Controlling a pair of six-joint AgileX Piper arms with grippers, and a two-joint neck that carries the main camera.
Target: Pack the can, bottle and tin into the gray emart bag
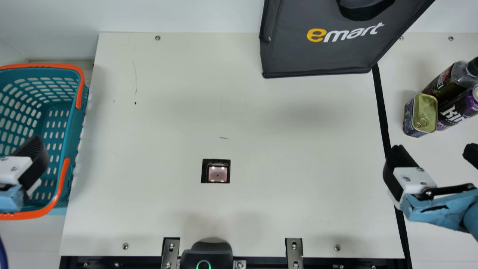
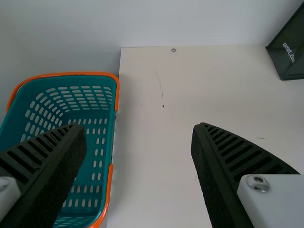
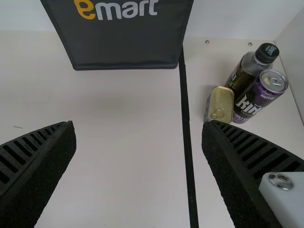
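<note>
In the main view my right gripper (image 1: 435,155) stands open at the right, nearer than the tin (image 1: 425,112); the purple can (image 1: 457,110) and dark bottle (image 1: 446,84) stand close by the tin. The gray emart bag (image 1: 317,52) stands upright at the back. My left gripper (image 1: 24,164) is over the basket at the left. In the left wrist view my left gripper (image 2: 137,142) has its fingers wide apart with nothing between. The right wrist view has my right gripper (image 3: 137,137) open and empty, with the tin (image 3: 220,105), can (image 3: 259,95) and bottle (image 3: 247,71) beyond it.
A teal basket (image 1: 71,149) with orange handles stands at the left edge of the table (image 1: 242,112). Black tape (image 1: 382,112) runs down the right side. A dark device (image 1: 207,256) sits at the front edge between metal brackets.
</note>
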